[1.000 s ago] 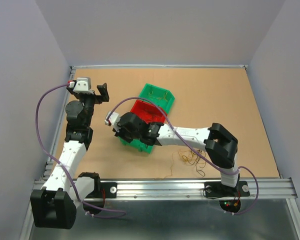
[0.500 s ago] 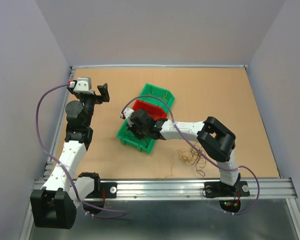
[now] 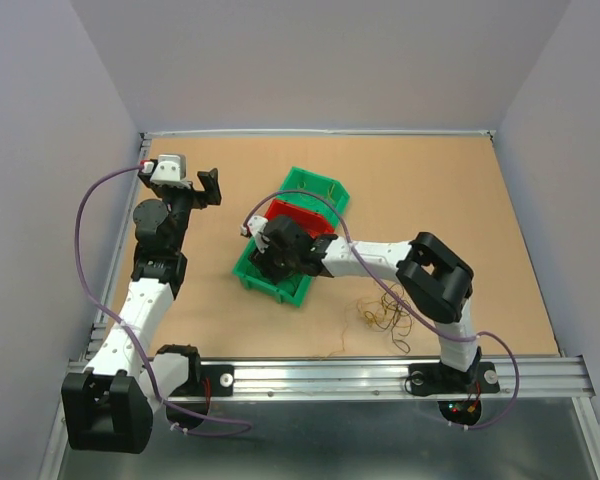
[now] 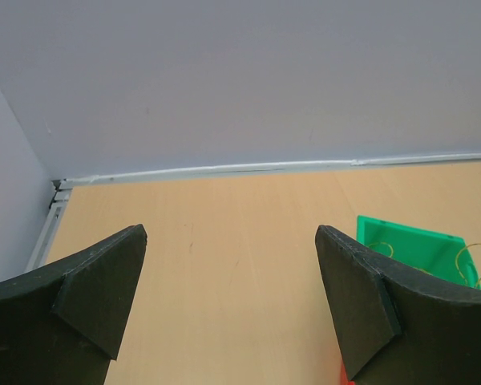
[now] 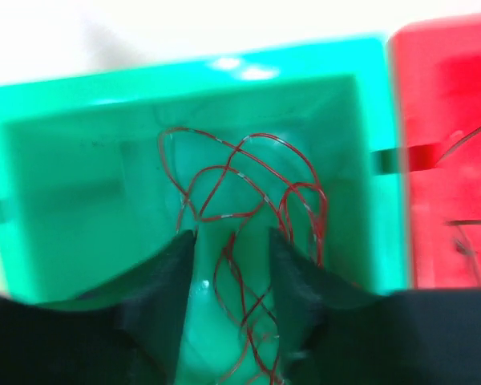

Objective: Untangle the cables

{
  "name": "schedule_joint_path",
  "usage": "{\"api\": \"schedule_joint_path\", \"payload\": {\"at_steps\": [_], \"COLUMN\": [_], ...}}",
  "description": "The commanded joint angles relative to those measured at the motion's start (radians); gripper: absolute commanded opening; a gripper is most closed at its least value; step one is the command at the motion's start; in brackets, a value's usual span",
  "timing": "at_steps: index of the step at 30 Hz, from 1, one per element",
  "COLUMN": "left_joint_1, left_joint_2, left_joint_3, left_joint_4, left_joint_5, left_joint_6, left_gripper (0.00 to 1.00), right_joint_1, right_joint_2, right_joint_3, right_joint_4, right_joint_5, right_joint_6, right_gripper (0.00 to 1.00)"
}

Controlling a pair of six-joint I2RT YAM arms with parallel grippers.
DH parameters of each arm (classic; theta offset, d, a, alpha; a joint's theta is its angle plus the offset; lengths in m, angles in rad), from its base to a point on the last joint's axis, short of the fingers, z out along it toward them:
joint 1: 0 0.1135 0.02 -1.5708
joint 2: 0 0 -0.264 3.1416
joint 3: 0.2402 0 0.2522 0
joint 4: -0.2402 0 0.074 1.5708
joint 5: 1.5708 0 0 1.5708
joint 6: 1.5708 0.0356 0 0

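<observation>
I see the tan table carrying two green bins and a red bin near centre. Loose cables lie toward five o'clock — directly on the board.

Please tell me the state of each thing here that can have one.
left gripper: open, empty, raised.
right gripper: fingers apart, inside near green bin.
near green bin: holds red wire.
red bin: holds dark wires.
far green bin: holds yellow wire.
loose cables: tangled clump, outside the bins.

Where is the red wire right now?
In the right wrist view, the red wire lies coiled inside the green bin, just ahead of the right gripper, beside the red bin.
</observation>
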Motion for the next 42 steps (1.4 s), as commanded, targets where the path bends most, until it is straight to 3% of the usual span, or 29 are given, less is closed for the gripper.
{"api": "schedule_joint_path", "payload": {"at_steps": [1,7,14,18,23,28,34,42], "left_joint_1": [0.003,0.003,-0.015,-0.072,-0.373,-0.543,-0.742,-0.880], "left_joint_2": [-0.012,-0.003,0.048,0.066,0.054,0.131,0.307,0.463], "left_joint_3": [0.044,0.042,0.054,0.062,0.030,0.062,0.100,0.198], "left_joint_4": [0.058,0.056,0.046,0.009,-0.094,-0.278,-0.398,-0.510], "left_joint_5": [0.017,0.093,0.165,0.295,0.323,0.452,0.409,0.422], "left_joint_6": [0.012,0.026,0.042,0.105,0.347,0.509,0.573,0.509], "left_gripper": [0.99,0.99,0.99,0.99,0.99,0.99,0.99,0.99], "right_joint_1": [-0.011,-0.009,-0.009,-0.012,-0.051,-0.063,-0.064,-0.064], "right_joint_2": [-0.155,-0.281,-0.476,-0.634,-0.937,-1.200,-1.416,-1.473], "right_joint_3": [0.035,0.025,-0.187,-0.378,-0.610,-0.764,-0.882,-0.914], "right_joint_4": [0.034,0.036,0.158,0.187,0.260,0.264,0.273,0.273], "right_joint_5": [-0.028,0.025,0.146,0.372,0.743,1.054,1.163,1.184], "right_joint_6": [-0.020,0.011,0.071,0.164,0.327,0.407,0.402,0.387], "right_gripper": [0.59,0.71,0.86,0.89,0.95,0.96,0.97,0.97]}}
